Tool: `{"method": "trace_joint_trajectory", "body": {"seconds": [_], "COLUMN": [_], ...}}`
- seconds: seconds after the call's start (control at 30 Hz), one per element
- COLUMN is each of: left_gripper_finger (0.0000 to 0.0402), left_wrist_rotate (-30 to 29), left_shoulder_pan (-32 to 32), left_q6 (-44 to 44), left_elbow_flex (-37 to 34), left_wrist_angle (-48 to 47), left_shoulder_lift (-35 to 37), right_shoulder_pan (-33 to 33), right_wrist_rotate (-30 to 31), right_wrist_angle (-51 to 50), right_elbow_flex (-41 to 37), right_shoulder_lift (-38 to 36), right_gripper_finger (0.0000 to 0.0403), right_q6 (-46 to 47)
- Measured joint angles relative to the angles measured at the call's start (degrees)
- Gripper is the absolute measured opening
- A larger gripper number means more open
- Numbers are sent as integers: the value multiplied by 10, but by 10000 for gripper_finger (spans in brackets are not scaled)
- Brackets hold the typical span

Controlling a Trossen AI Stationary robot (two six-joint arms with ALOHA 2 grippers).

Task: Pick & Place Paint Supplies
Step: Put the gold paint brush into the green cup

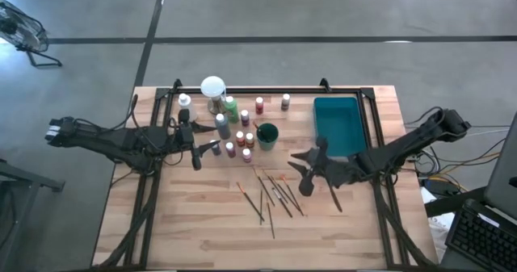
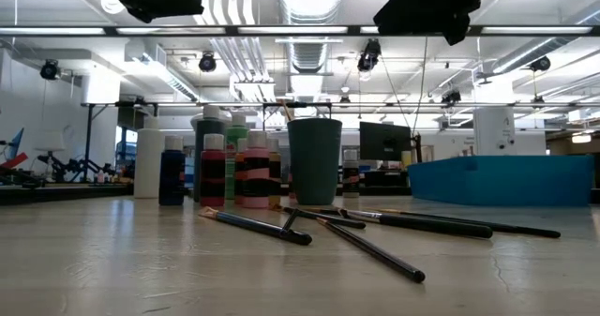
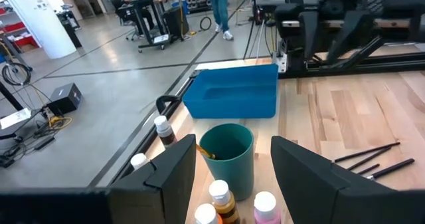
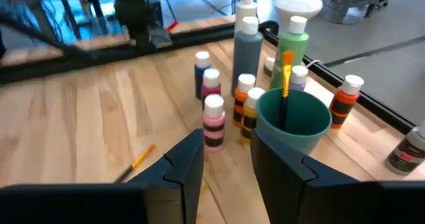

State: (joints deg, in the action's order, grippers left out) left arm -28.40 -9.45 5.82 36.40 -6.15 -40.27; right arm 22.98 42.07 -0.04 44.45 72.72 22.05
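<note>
Right now you have about a dozen small white-capped paint bottles [image 1: 239, 125] standing upright near the wooden tabletop's [image 1: 194, 223] far edge, beside one dark green plastic cup [image 1: 267, 135] holding one brush. Roughly seven thin dark brushes [image 1: 273, 194] lie mid-table, long axes running mostly near-to-far. Your left gripper [image 1: 212, 147] hangs parted and empty; your right gripper [image 1: 300, 170] hangs likewise, beside the rectangular teal tray [image 1: 337, 123].

- Wooden table [image 1: 202, 240] with a black frame along its edges, filling the lower middle of the high view.
- Paint bottles [image 1: 234, 135] clustered left of centre, around a green cup [image 1: 267, 135].
- Brushes [image 1: 273, 193] scattered at centre.
- Teal tray [image 1: 338, 123] at upper right.
- Round white-topped object [image 1: 213, 89] at the top edge.
</note>
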Motion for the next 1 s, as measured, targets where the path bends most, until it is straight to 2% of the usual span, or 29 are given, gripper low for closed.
{"method": "trace_joint_trajectory", "body": {"seconds": [0.17, 0.27, 0.53, 0.73, 0.83, 1.0], "left_gripper_finger": [202, 202, 202, 202, 202, 202], "left_wrist_rotate": [0, 0, 0, 0, 0, 0], "left_shoulder_pan": [0, 0, 0, 0, 0, 0], "left_q6": [0, 0, 0, 0, 0, 2], "left_elbow_flex": [0, 0, 0, 0, 0, 0], "left_wrist_angle": [0, 0, -4, -4, -4, -4], "left_shoulder_lift": [0, 0, 0, 0, 0, 0], "right_shoulder_pan": [2, -1, -9, -1, 0, 12], "right_wrist_rotate": [1, 5, 25, 24, -1, -18], "right_wrist_angle": [-18, -87, -384, -484, -525, -559], "right_elbow_flex": [38, 73, 188, 269, 301, 323], "right_shoulder_lift": [21, 30, 90, 155, 179, 209], "right_gripper_finger": [104, 102, 118, 117, 108, 93], "right_q6": [-36, -30, 143, 195, 222, 274]}}
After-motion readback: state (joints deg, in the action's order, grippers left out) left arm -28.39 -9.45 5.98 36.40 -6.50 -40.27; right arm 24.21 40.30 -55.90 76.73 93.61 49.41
